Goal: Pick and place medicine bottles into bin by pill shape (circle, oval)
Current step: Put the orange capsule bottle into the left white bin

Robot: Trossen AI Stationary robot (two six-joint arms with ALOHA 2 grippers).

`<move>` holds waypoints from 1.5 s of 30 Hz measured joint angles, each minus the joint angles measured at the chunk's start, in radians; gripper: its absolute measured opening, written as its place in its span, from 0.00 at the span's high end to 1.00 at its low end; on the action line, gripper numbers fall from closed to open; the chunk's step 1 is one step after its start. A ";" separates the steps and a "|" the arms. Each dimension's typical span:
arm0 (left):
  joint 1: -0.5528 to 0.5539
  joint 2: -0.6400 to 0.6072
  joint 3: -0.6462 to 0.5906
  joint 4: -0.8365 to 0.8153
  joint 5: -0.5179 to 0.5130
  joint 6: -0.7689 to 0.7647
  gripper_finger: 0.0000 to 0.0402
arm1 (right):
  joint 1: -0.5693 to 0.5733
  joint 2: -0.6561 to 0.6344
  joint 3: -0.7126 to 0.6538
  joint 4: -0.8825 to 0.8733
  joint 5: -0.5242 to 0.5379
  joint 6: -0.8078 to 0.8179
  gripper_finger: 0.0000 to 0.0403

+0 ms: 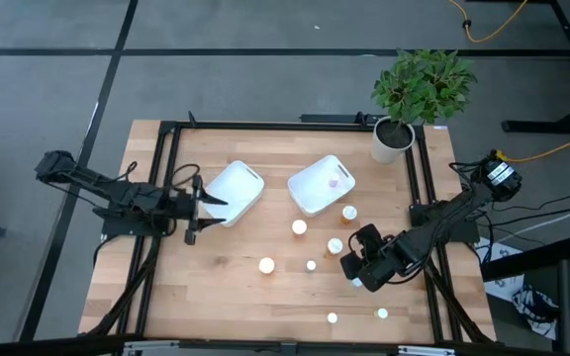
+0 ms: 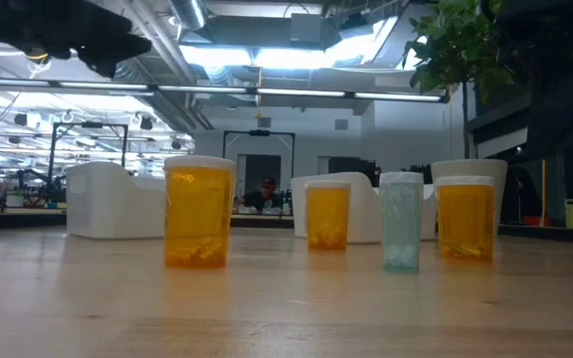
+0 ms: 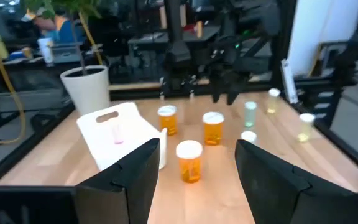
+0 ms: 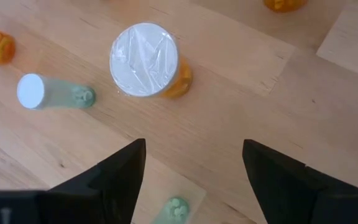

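Several tiny capped bottles stand upright on the wooden table: orange ones (image 1: 299,226) (image 1: 349,212) (image 1: 335,245), and pale ones (image 1: 311,264) (image 1: 382,313). My right gripper (image 1: 356,263) (image 4: 194,168) is open and hovers just above the table. It is beside an orange bottle with a white cap (image 4: 145,60) and a pale green bottle (image 4: 55,93), and touches neither. My left gripper (image 1: 200,212) (image 3: 197,177) is open and empty beside the left white tray (image 1: 234,191). A pink bottle (image 3: 117,133) lies in the right white tray (image 1: 308,194).
A white plant pot (image 1: 392,139) with a green plant stands at the far right corner. A black frame rail (image 1: 285,124) runs around the table's far and side edges. More bottles stand near the front edge (image 1: 332,317) and at the middle (image 1: 266,264).
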 joint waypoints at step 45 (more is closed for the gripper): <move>-0.123 0.927 0.629 -0.040 -0.060 0.052 0.49 | 0.047 0.008 0.150 -0.124 0.151 -0.111 0.33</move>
